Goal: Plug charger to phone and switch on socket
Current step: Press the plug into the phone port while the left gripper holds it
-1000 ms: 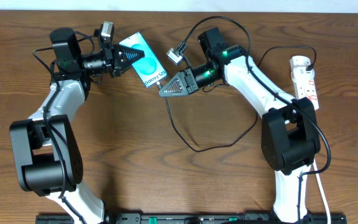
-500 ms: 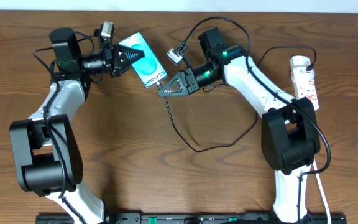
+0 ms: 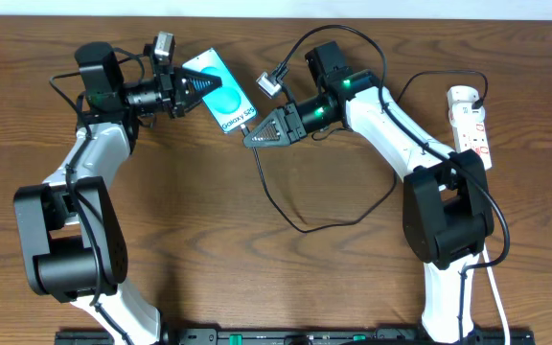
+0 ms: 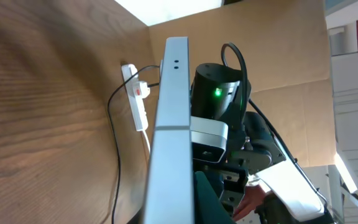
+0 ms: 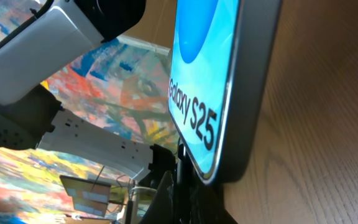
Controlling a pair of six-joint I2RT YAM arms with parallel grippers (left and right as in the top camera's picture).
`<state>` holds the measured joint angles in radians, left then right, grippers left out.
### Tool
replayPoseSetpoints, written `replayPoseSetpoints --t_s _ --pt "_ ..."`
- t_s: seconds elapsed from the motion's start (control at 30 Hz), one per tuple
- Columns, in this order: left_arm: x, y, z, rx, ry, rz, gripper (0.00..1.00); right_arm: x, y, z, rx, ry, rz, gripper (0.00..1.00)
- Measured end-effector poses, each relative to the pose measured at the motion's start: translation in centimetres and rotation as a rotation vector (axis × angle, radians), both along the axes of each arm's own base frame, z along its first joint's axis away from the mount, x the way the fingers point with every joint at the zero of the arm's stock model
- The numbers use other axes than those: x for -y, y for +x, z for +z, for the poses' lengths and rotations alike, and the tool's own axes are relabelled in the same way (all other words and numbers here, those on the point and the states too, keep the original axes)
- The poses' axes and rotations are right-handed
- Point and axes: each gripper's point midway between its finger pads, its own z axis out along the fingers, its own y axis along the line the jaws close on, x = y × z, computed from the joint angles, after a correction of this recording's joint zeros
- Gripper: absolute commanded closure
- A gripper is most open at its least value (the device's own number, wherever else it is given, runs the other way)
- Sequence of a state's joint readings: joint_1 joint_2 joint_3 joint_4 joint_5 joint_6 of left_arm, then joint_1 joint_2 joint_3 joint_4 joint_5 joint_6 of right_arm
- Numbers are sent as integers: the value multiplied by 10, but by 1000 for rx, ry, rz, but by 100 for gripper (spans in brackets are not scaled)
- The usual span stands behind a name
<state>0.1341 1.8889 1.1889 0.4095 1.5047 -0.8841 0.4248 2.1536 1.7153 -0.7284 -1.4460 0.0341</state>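
The phone (image 3: 220, 95) is held tilted above the table, its blue swirl screen and "Galaxy S25" text up. My left gripper (image 3: 195, 86) is shut on its upper-left end; the left wrist view shows the phone's thin edge (image 4: 169, 130) between the jaws. My right gripper (image 3: 253, 136) is shut on the charger's black connector tip, right at the phone's lower end (image 5: 219, 93). The charger cable (image 3: 300, 225) loops down across the table. The white socket (image 3: 471, 125) lies at the far right and also shows in the left wrist view (image 4: 137, 99).
The socket's thick white cord (image 3: 498, 302) runs down the right side past the right arm's base. A small grey camera is mounted on the right wrist. The wall edge runs along the table's back.
The right gripper has stayed at the phone's lower end. The left gripper and phone have barely moved.
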Motion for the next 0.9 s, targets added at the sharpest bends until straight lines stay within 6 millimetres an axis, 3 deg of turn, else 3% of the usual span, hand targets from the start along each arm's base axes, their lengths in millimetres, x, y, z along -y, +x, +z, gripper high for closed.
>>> replayPoseSetpoints --t_s 0.9 --pt "0 2 0 20 8 7 93 1 3 -2 -37 7 -1 99"
